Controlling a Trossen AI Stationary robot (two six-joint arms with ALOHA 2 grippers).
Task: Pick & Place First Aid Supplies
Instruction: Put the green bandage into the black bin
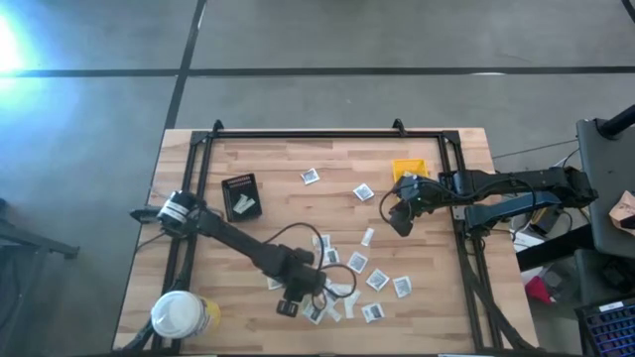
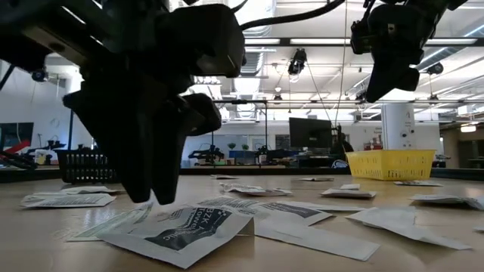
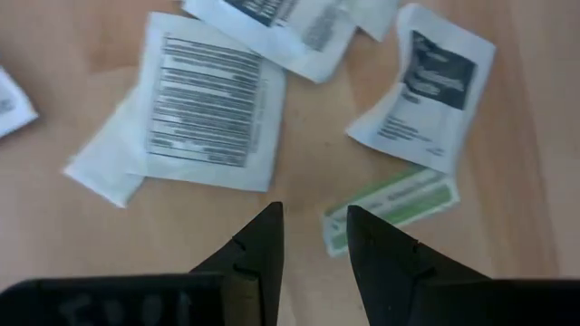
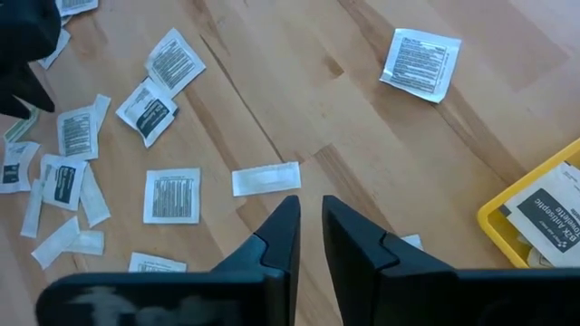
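Several first aid supplies, small white packets, lie flat and scattered on the wooden table, most of them near its front middle. My left gripper points steeply down over that cluster, open by a narrow gap, low over the table. A white-green strip lies beside one fingertip. Two white packets lie just beyond. My right gripper hangs high over the table's right middle, open by a narrow gap, with nothing between its fingers. My left gripper comes from above, slanting down, with one fingertip at the end of the white-green strip. Whether it touches the strip or the table, I cannot tell. Nothing lies between the fingers.
A small yellow bin with a packet inside stands at the far right, next to my right gripper. A black tray sits at the far left. A round white-lidded tub stands at the near left corner. A black frame rims the table.
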